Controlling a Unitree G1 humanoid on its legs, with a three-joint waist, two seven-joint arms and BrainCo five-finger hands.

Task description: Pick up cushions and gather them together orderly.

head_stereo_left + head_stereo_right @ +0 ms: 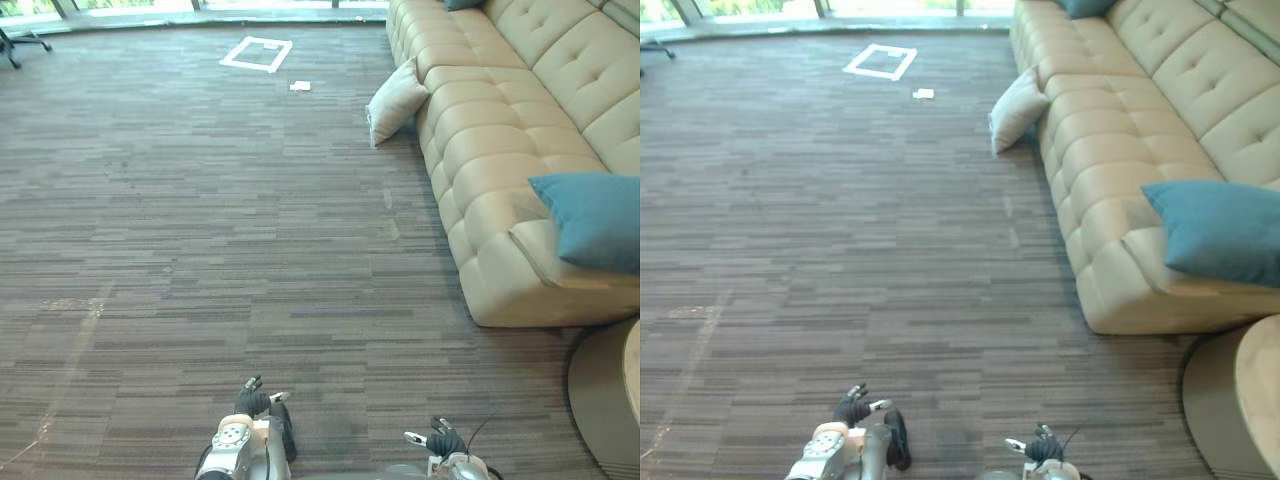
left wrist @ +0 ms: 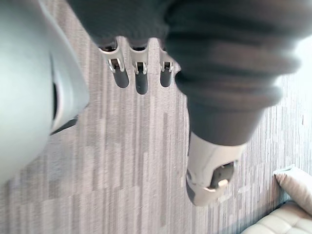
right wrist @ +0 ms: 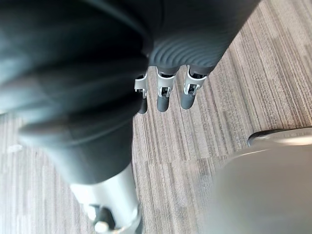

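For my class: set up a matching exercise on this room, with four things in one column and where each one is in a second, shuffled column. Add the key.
Things
1. cream cushion
2. blue cushion
3. white tape square
4. left hand

Places
A. on the sofa seat, at its near end
B. low at the near edge, open and empty
C. on the carpet, leaning against the sofa's front
D. flat on the carpet, far from the robot

Pairs: 1-C, 2-A, 3-D, 4-B

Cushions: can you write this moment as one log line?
white cushion: on floor, leaning on sofa | blue cushion: on sofa seat | left hand: open, empty | right hand: open, empty
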